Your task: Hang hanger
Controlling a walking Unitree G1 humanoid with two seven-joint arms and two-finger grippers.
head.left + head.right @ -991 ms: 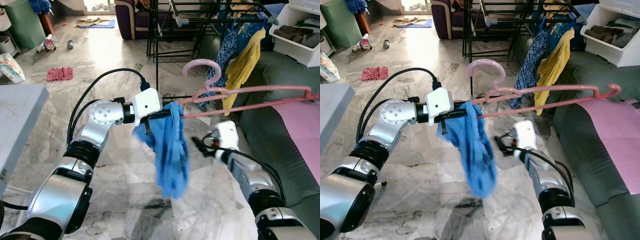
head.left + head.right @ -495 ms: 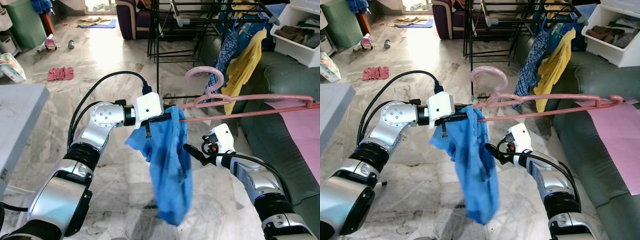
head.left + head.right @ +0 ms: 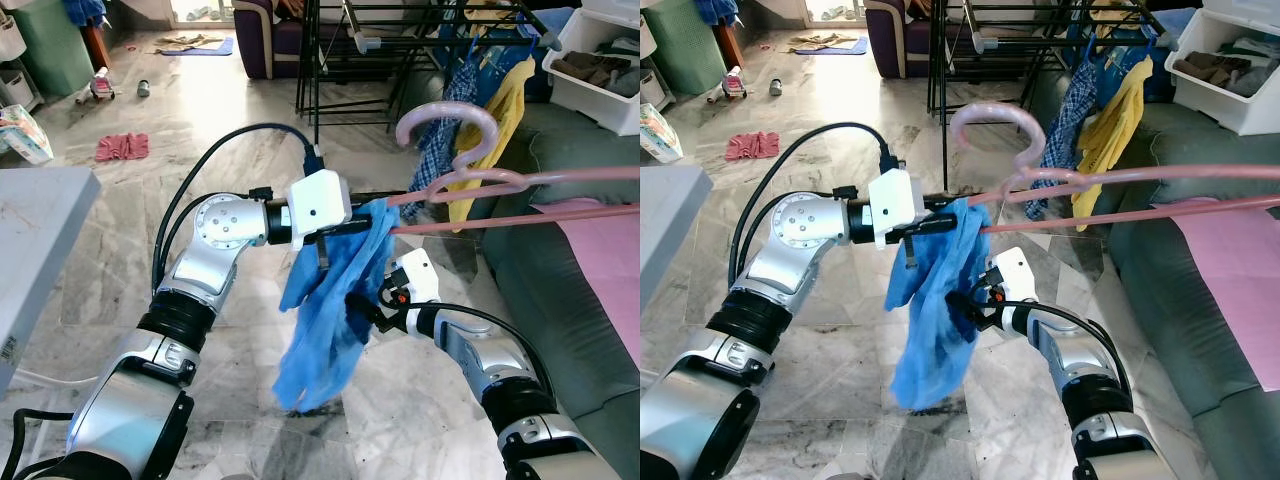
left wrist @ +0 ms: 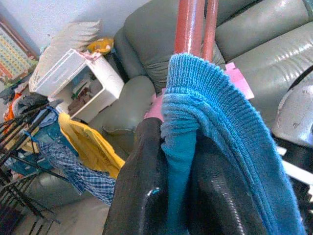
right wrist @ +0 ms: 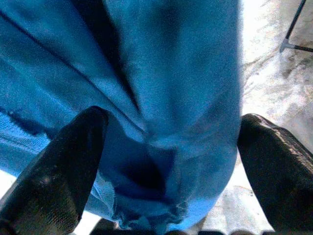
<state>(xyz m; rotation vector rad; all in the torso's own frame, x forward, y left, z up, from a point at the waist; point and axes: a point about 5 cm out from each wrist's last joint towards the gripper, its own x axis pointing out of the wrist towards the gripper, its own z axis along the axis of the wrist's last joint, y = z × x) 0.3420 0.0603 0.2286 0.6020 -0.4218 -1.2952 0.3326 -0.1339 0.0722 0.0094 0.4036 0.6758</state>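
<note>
A pink hanger (image 3: 520, 180) is held level in front of me, its hook (image 3: 445, 110) pointing up. A blue garment (image 3: 330, 300) is draped over the hanger's near end and hangs down. My left gripper (image 3: 365, 210) is shut on that end of the hanger, pinching the blue cloth with it; the left wrist view shows the fingers (image 4: 142, 196) clamped on cloth and pink rods (image 4: 193, 27). My right gripper (image 3: 360, 312) sits lower, pushed into the hanging garment. In the right wrist view its fingers (image 5: 58, 161) stand open on either side of a fold of blue cloth (image 5: 166, 88).
A black drying rack (image 3: 400, 40) with a yellow garment (image 3: 495, 110) and a checked shirt stands ahead. At the right is a green sofa (image 3: 560, 290) with a pink sheet (image 3: 610, 250) and a white bin (image 3: 600, 60). A grey table (image 3: 40, 230) is at the left.
My left arm has carried the hanger and garment to the right and a little up. My right gripper has moved left into the hanging blue cloth.
</note>
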